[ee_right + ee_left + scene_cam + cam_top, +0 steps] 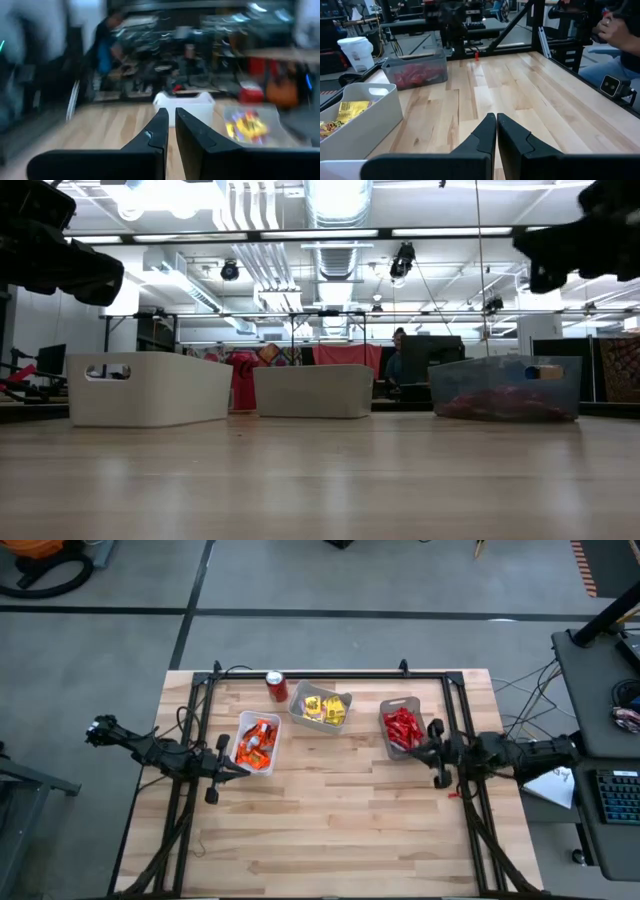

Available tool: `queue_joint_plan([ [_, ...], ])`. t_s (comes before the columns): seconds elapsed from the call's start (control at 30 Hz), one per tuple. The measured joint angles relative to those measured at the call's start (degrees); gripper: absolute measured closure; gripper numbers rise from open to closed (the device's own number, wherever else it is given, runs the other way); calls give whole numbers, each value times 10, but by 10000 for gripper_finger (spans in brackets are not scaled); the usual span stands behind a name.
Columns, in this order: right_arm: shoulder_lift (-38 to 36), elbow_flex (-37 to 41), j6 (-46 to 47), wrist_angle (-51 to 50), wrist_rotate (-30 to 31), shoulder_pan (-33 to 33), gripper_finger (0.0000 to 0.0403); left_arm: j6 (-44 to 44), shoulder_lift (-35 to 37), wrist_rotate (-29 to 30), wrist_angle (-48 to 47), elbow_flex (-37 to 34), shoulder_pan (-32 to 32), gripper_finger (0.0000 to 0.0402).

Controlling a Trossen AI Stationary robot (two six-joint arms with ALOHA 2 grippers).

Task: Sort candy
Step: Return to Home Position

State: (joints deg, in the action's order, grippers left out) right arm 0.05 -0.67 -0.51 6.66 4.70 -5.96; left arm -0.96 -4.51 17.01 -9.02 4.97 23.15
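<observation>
The candy lies in three bins in a row on the wooden table. Orange sweets (258,740) fill the white left bin (243,752), yellow ones (325,708) the middle bin (300,710), red ones (402,725) the clear right bin (388,740). My left gripper (243,768) hangs shut and empty above the table, beside the orange bin's near end. My right gripper (418,750) hovers shut and empty at the red bin's right side. Both point level toward the table's middle. In the wrist views the left fingers (496,125) and the right fingers (171,122) hold nothing.
A red soda can (277,687) stands at the far edge, left of the yellow bin. A black frame (330,674) runs along the far and side edges. A person's hand (615,27) shows beyond the table's near side. Bare wood (330,820) spans the near half.
</observation>
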Motion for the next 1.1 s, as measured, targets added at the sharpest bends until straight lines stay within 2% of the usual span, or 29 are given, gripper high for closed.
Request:
queue_joint_plan([
  [0.1,0,0,-126,-4,-75,0,376,0,-2,0,1,0,0,402],
  [0.17,0,0,-149,-11,-115,0,376,0,-2,0,-1,0,0,402],
  [0.23,0,0,-150,-19,-124,6,376,0,-6,0,2,0,0,402],
  [0.37,0,0,-71,-49,-108,25,376,0,-8,0,1,0,0,402],
  [0.5,0,1,25,-55,-24,37,376,0,-10,0,1,0,0,402],
  [0.6,0,0,75,-52,-9,50,376,0,-12,0,-1,0,0,402],
  [1.1,12,-6,80,-50,-1,51,376,0,-13,0,0,0,0,402],
])
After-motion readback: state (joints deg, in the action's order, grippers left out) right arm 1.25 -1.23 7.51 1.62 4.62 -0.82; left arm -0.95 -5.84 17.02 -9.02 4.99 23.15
